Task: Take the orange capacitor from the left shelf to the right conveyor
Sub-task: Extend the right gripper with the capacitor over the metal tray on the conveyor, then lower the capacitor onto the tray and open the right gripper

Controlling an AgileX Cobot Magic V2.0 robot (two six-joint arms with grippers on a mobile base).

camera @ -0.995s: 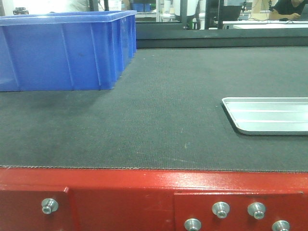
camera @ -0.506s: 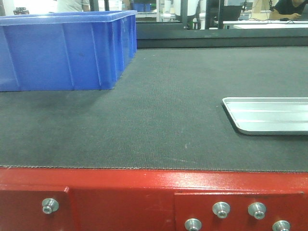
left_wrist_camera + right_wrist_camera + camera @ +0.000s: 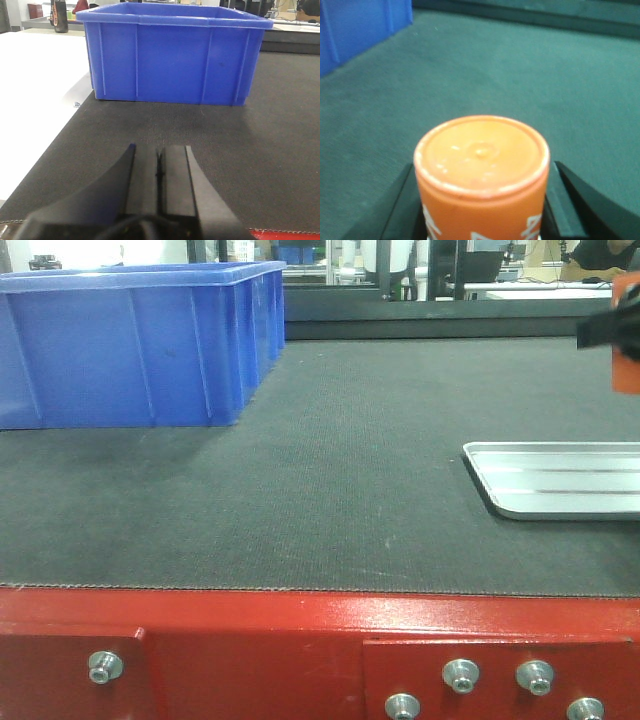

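Two grippers show on my feeds. Nearest on the right wrist feed, the orange capacitor [image 3: 481, 177] fills the lower centre of the frame, its flat round end toward the lens and white printing just visible on its side at the bottom edge. The right gripper [image 3: 481, 200] has a black finger pressed against each flank of it, so I read those jaws as clamped on the cylinder. Beyond it lies the dark grey belt of the right conveyor [image 3: 520, 75], and a corner of the blue bin [image 3: 355, 30] sits in the upper left.

On the left wrist feed, the left gripper [image 3: 159, 175] occupies the lower centre; its two black fingers lie flat together with only a thin seam between them and nothing held. It hangs over the near edge of the belt, with a sliver of red frame at the bottom right. Farther on, the blue bin stands on the belt across the upper half of that frame.

On the front feed, the red frame edge [image 3: 300, 640] with silver bolts [image 3: 459, 676] runs along the bottom. Behind it the belt stretches back, with a silver tray [image 3: 560, 480] lying at the right edge. Above the tray, at the upper right edge, I see a blurred bit of orange and black entering the frame.
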